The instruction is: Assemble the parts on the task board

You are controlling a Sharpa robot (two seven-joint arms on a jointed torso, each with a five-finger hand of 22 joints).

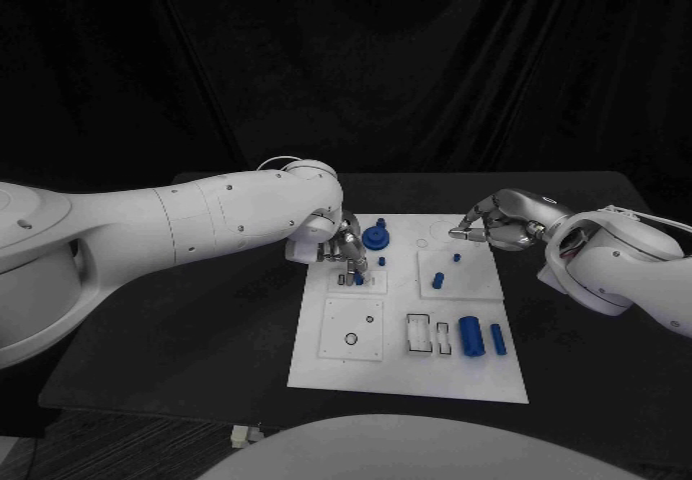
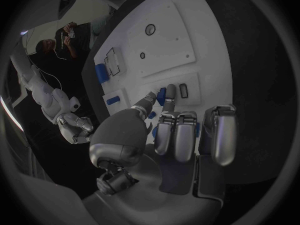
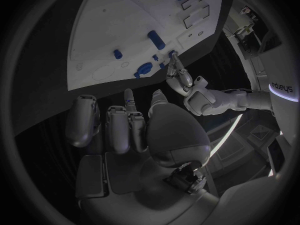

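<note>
white task board (image 1: 335, 368) lying mid-table on the black table (image 1: 188, 330), long edges running away from the robot, dark table showing past all four edges. widest open room off the board's left edge and at the near left corner; narrower strip off the right edge.

left hand (image 1: 340, 250) over the board's left edge, toward the far half, fingers pointing down onto a small raised plate. in the left wrist view, thumb and a fingertip (image 2: 170, 92) closed together on a small blue part (image 2: 161, 96) at that plate, beside a dark slot; other fingers curled in above. round blue part with a peg (image 1: 376, 238) standing just beside the hand, toward the board's far edge.

right hand (image 1: 498, 222) hanging at the board's far right corner, fingertips reaching in over the right edge, fingers curled inward, tips close together; cannot tell whether anything sits between them.

near right of the board: large blue cylinder (image 1: 469, 334) and slimmer blue bar (image 1: 498, 339) lying side by side, parallel to the right edge, close to it. two small blue pieces (image 1: 438, 282) on the raised plate mid-right. rectangular outlined recesses (image 1: 418, 333) just left of the cylinder. near left plate with a round hole (image 1: 352, 339), open board around it.
</note>
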